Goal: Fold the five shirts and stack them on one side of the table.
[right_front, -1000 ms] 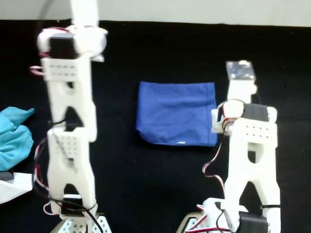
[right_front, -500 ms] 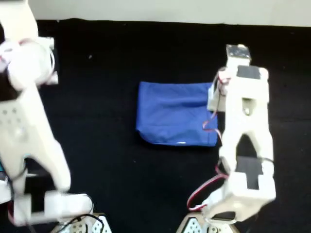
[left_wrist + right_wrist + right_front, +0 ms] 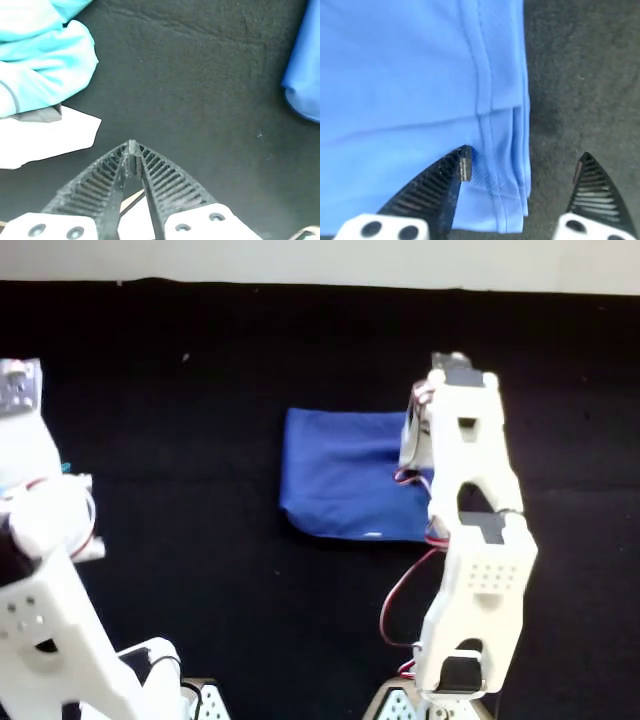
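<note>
A folded blue shirt (image 3: 345, 475) lies flat at the middle of the black table (image 3: 200, 390). My right arm (image 3: 465, 490) leans over the shirt's right edge. My right gripper (image 3: 522, 165) is open: one finger (image 3: 460, 165) rests over the blue shirt (image 3: 410, 90), the other hangs over bare table, and the layered shirt edge runs between them. My left arm (image 3: 40, 580) stands at the table's left side. My left gripper (image 3: 132, 150) is shut on nothing, above bare table beside a crumpled cyan shirt (image 3: 45, 55).
A white cloth or sheet (image 3: 45, 135) lies partly under the cyan shirt, close to my left gripper. A corner of the blue shirt (image 3: 305, 75) shows farther off in the left wrist view. A pale wall borders the table's far edge (image 3: 320, 282).
My right arm has swung left from beside the blue shirt to over its right edge. My left arm has moved left and down, and now covers the cyan shirt in the high view.
</note>
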Available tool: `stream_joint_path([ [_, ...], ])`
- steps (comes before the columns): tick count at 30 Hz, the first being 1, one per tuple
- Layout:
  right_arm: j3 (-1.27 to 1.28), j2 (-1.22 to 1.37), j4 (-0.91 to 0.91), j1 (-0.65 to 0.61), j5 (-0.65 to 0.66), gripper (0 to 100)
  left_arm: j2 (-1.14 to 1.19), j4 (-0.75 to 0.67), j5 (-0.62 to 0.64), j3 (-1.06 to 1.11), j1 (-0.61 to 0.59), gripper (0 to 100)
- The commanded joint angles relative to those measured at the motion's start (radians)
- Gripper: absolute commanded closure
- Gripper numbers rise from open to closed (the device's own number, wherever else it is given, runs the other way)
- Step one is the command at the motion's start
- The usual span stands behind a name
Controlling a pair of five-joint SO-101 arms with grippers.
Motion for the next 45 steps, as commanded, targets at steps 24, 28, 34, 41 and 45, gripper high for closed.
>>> stream_joint_path([
  [24, -0.179, 0.130, -0.061, 0.183, 0.192, 99.1, -0.306, -0.164, -0.244, 0.515, -0.166, 99],
  [28, -0.403, 0.139, -0.007, 0.363, 0.316, 99.2, -0.306, -0.256, -0.252, 0.657, -0.166, 99],
  [34, -0.576, 0.140, -0.076, 0.479, 0.496, 99.2, -0.306, -0.345, -0.252, 0.785, -0.166, 99],
  [41, -0.585, 0.229, -0.223, 0.542, 0.569, 99.2, -0.274, -0.457, -0.250, 0.788, -0.166, 99],
  [45, -0.585, 0.298, -0.318, 0.598, 0.572, 99.2, -0.145, -0.477, -0.252, 0.785, -0.166, 99],
])
